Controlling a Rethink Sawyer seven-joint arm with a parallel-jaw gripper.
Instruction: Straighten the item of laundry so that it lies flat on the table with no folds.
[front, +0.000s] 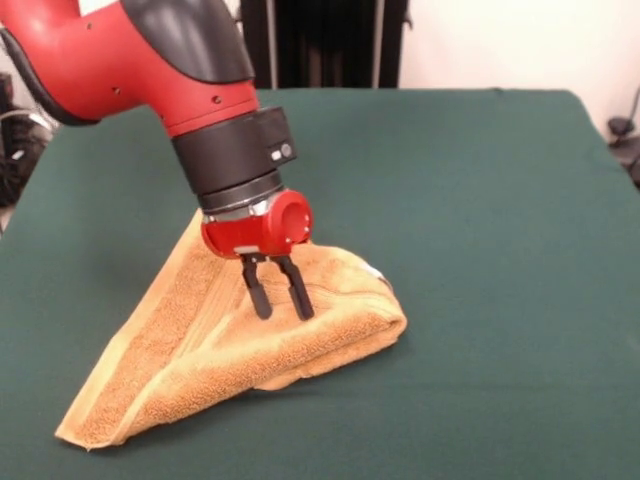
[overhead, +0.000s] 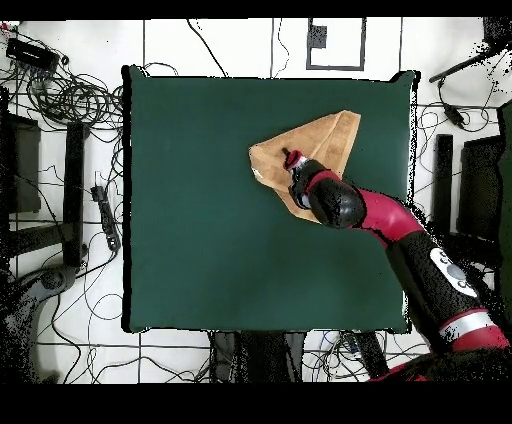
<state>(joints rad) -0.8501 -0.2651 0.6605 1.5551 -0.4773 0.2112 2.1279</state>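
1. The table (front: 480, 200) is a wide green surface, much larger than the cloth on it, with bare room on every side of the towel
2. The arm (front: 150, 60) comes down at a slant from above and ends right over the towel, so the coming move turns on what lies straight under the claw, not off to one side
3. The towel (front: 180, 370) lies folded into a rough triangle, clearly more than one layer thick. In the front view its long axis runs from a narrow point near the lower left up to a thick, rounded fold at the right, and a small white tag shows near that rounded end
4. The claw (front: 280, 300) sits above the thick end of the towel, near the upper edge of the fold. Its two dark fingers (front: 262, 298) are parted almost as wide as they go, and their tips appear to reach the pile; I see no cloth pinched between them, so I judge it holds nothing yet
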